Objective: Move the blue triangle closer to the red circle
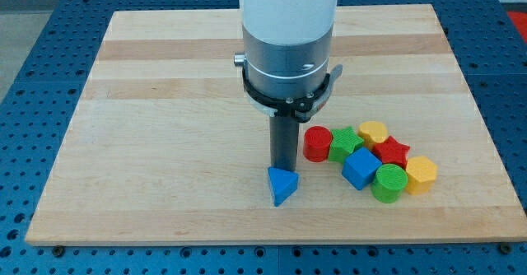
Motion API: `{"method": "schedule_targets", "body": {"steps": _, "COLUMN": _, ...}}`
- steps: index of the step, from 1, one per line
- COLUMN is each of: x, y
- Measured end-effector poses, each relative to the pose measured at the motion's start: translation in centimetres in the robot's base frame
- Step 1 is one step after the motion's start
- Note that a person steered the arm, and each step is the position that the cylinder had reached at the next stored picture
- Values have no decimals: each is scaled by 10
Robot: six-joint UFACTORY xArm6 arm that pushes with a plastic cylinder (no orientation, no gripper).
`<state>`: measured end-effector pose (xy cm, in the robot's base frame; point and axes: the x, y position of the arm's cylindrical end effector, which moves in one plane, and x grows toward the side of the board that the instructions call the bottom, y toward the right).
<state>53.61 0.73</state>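
Obs., near edge first. The blue triangle lies nearest the view's bottom, on bare board, apart from every other block.

Your rod comes down just above it in the view. My tip seems to sit at the triangle's far edge, touching or just short of it; you cannot tell which from this angle, as the triangle's top hides the very end. There is no claw on this rig, so nothing opens or closes and nothing is held: the rod can only push.

Next out, toward the view's right: green cylinder, blue cube and orange block. Behind them the red star, green star, yellow block, and at the cluster's left end the red circle.

Key relation: the red circle lies up and to the right of the triangle, near but with a clear gap of board between them. The tip stands on the triangle's top side, slightly left of the circle's line. Judgement: a push from here would drive the triangle toward the view's bottom, away from the goal. You would need the tip round at the triangle's lower left before pushing up-right.

Risk: the triangle may turn on a corner if struck off-centre.
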Motion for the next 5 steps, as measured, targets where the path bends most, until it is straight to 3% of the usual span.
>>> {"method": "schedule_targets", "body": {"steps": 2, "x": -7, "y": -106}}
{"method": "schedule_targets", "body": {"steps": 3, "x": 23, "y": -158}}
{"method": "schedule_targets", "body": {"steps": 4, "x": 79, "y": -158}}
{"method": "schedule_targets", "body": {"steps": 5, "x": 80, "y": -148}}
